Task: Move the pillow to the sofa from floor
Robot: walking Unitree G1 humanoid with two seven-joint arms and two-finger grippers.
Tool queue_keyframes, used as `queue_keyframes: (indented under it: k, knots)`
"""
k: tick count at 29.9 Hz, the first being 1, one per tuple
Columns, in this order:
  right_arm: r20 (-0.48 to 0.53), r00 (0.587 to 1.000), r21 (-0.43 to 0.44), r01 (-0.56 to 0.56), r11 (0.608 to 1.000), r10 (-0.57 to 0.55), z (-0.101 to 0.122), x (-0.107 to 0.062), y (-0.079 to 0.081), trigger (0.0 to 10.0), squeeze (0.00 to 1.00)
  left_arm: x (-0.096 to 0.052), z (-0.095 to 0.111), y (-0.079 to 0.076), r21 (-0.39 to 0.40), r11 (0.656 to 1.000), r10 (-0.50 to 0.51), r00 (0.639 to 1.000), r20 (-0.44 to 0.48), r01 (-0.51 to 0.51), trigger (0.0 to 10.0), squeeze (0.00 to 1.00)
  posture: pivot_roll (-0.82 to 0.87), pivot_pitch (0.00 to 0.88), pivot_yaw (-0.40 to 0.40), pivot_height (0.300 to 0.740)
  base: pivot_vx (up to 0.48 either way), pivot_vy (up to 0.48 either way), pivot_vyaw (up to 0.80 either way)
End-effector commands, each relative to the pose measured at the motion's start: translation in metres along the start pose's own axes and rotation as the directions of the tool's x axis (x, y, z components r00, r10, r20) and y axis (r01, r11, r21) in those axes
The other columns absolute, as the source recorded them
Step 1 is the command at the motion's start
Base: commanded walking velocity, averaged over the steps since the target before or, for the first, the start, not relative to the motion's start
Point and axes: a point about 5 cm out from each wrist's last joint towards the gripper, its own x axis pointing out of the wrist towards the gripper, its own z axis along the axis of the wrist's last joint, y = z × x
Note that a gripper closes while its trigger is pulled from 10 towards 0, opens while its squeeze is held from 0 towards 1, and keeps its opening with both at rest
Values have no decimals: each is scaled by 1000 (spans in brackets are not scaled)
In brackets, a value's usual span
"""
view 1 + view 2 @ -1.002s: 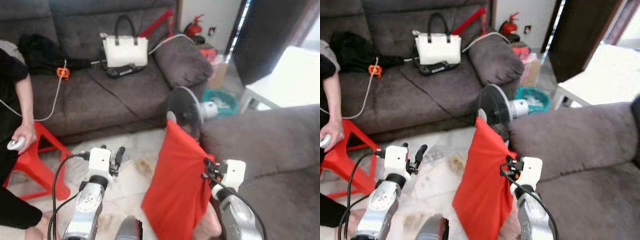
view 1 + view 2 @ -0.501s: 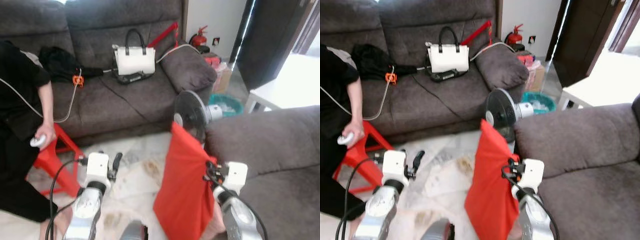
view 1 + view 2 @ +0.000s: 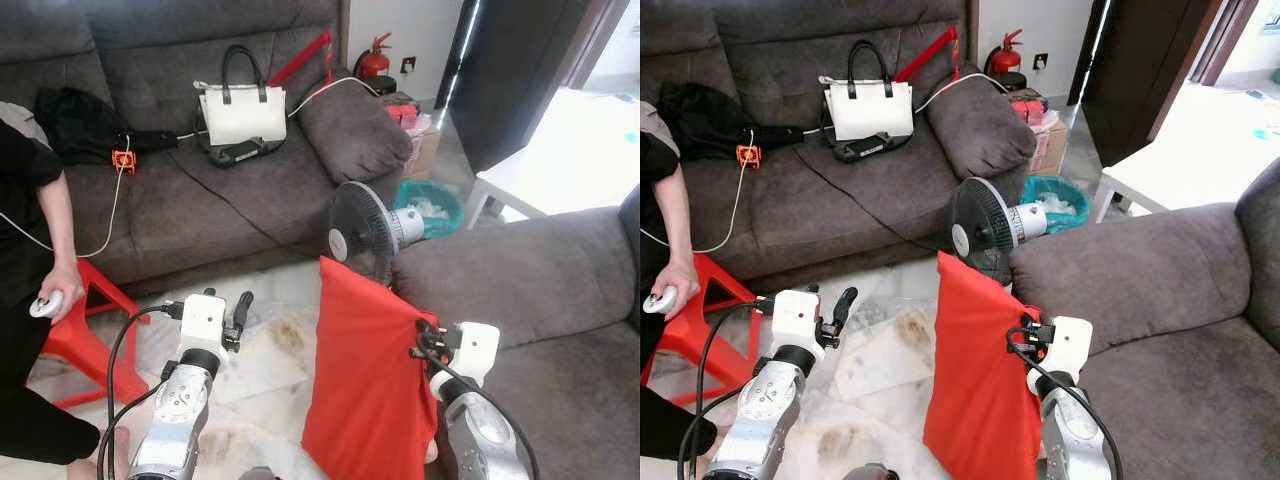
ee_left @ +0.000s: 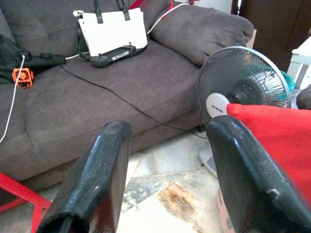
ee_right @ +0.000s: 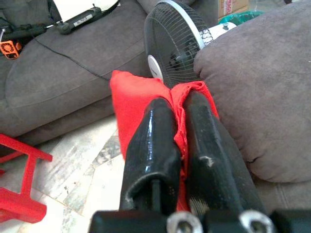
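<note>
A red pillow (image 3: 366, 380) hangs upright above the tiled floor, beside the arm of the near grey sofa (image 3: 520, 275). My right gripper (image 5: 179, 109) is shut on the pillow's top right edge (image 5: 180, 99), the cloth pinched between its black fingers (image 5: 155, 131). My left gripper (image 4: 170, 141) is open and holds nothing; its arm (image 3: 200, 335) is raised to the left of the pillow, over the floor. A second grey sofa (image 3: 200, 190) stands across the floor ahead.
A standing fan (image 3: 362, 232) is just behind the pillow. The far sofa carries a white handbag (image 3: 241, 110), a black cable and dark clothes. A person (image 3: 25, 230) with a controller sits by a red stool (image 3: 85, 335) on the left. A white table (image 3: 560, 160) stands at right.
The camera has shifted, so the whole scene moved slightly. The pillow stays in my right gripper at about the same height. My left gripper remains open.
</note>
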Motion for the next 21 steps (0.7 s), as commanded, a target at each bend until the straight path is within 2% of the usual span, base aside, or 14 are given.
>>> queue_keyframes:
  k: [1, 7, 21]
  knots:
    - [126, 992, -21, -21, 1000, 24, 25, 9, 4, 10000, 0, -2, -3, 3, 13, 1000, 7, 1000, -24, -6, 10000, 0, 139, 0, -33, 740, 0, 0, 0]
    - [130, 991, -1, -17, 1000, 17, 26, 10, 4, 10000, 0, -2, -4, 3, 13, 1000, 5, 1000, -27, -5, 10000, 0, 136, 0, -31, 740, 0, 0, -77]
    - [110, 994, -4, -8, 1000, 8, 23, 10, 3, 10000, 0, -1, -3, 3, 18, 1000, 1, 1000, -28, 0, 10000, 0, 138, 0, -31, 740, 0, 0, -800]
